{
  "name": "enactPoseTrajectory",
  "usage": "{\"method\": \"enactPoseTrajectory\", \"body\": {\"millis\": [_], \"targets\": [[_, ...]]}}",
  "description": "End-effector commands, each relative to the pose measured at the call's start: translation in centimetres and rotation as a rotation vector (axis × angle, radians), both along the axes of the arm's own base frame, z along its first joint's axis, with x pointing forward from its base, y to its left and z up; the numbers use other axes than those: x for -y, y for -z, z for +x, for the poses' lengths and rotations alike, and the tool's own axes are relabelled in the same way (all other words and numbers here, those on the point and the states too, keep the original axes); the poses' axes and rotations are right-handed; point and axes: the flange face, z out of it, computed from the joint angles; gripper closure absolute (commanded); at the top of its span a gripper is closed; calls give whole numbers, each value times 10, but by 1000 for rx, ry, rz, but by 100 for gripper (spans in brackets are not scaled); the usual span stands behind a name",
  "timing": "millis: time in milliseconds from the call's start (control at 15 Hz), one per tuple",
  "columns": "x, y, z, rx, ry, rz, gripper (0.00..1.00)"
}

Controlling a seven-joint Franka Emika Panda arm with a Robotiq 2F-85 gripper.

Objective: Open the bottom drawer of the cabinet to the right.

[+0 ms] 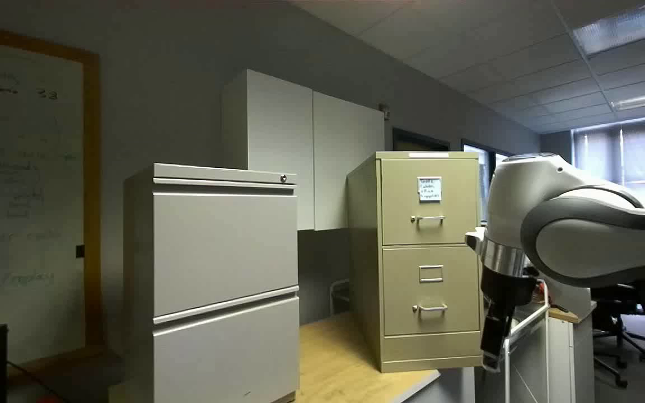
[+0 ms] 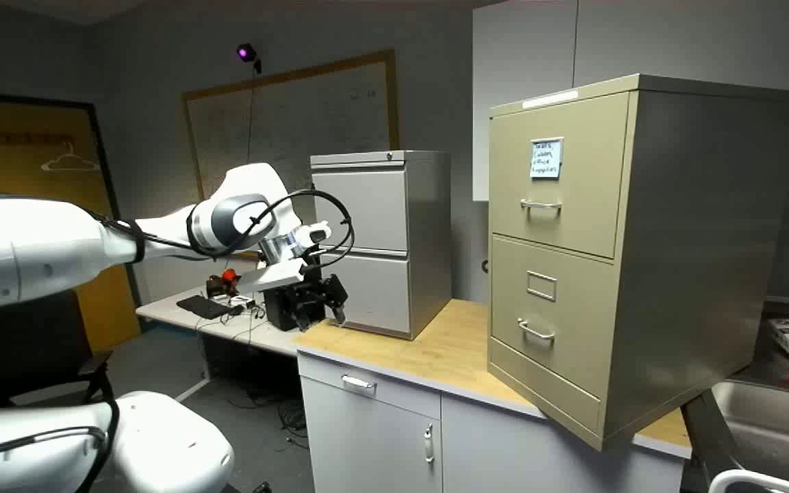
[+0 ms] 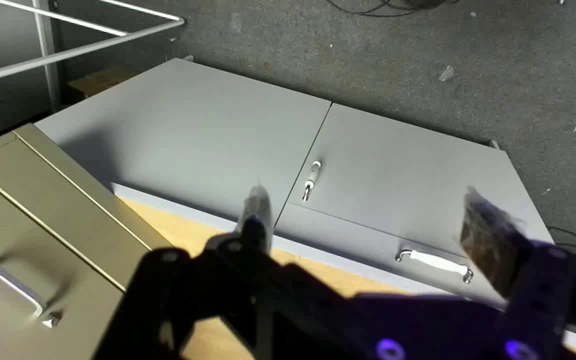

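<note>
From here, claw hangs spread, clear of the cabinet — bottom drawer should pull stiff, heavy. Hook its handle!

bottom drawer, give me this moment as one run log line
bottom drawer: shut | gripper: open, empty, not touching the drawer's handle | top drawer: shut | task: not yet done
</note>
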Motion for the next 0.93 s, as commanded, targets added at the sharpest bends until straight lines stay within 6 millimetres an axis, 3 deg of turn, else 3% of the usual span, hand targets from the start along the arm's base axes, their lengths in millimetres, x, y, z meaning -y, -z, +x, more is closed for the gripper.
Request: {"method": "enactPoseTrajectory", "body": {"millis": [0,867], "targets": [[0,-1,0,1,0,0,0],[3,-4,5,11,27,-1,0]]}}
